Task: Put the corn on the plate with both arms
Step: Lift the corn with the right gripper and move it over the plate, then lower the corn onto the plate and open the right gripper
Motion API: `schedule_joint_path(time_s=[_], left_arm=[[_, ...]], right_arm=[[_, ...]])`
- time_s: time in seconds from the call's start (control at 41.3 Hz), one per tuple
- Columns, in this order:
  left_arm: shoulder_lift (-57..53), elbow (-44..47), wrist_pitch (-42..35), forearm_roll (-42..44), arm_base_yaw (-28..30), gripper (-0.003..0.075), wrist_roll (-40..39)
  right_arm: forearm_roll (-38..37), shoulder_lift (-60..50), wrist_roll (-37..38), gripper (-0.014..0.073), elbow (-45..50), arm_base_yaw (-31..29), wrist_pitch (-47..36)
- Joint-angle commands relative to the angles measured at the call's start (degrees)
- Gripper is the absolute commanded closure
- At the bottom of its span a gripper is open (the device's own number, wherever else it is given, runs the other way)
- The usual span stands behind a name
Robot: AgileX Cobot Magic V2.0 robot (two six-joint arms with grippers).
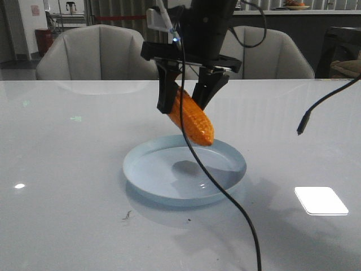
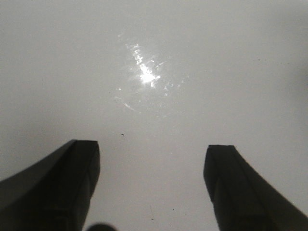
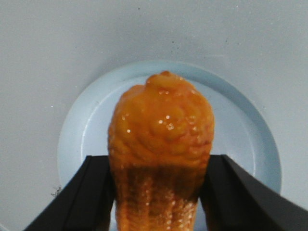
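Front view: right tool (image 1: 189,101) clamped on the corn (image 1: 192,119), cob tilted, lower end hanging above the middle of the plate (image 1: 152,186), not touching. Left wrist view: left tool (image 2: 151,180) spread wide, holding nothing, only bare desk (image 2: 154,57) below. Right wrist view: corn (image 3: 161,139) pinched between both fingers (image 3: 91,192), plate (image 3: 82,130) underneath. Risk: a release from here lands the tilted cob near the plate's middle, but it may roll off.

Orange bumpy corn cob (image 3: 161,159) cut off at the frame edge (right wrist view), lower part between black fingers (image 1: 164,93).
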Motion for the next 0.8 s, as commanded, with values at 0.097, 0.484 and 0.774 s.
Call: schedule_joint_path(time_s=[0.097, 0.484, 0.774], left_arm=[[-1.19, -1.50, -2.59, -0.38, 0.10, 0.0216, -0.73], [-1.19, -1.50, -2.48, -0.38, 0.10, 0.0216, -0.73], [-1.19, -1.50, -2.48, -0.38, 0.10, 0.0216, -0.73]], right_arm=[[0.93, -1.89, -0.56, 0.0293, -1.78, -0.20, 5.67], [2.42, -1.78, -0.56, 0.0039, -1.78, -0.20, 5.66], [4.07, -3.28, -0.68, 0.0040, -6.48, -0.20, 5.66]])
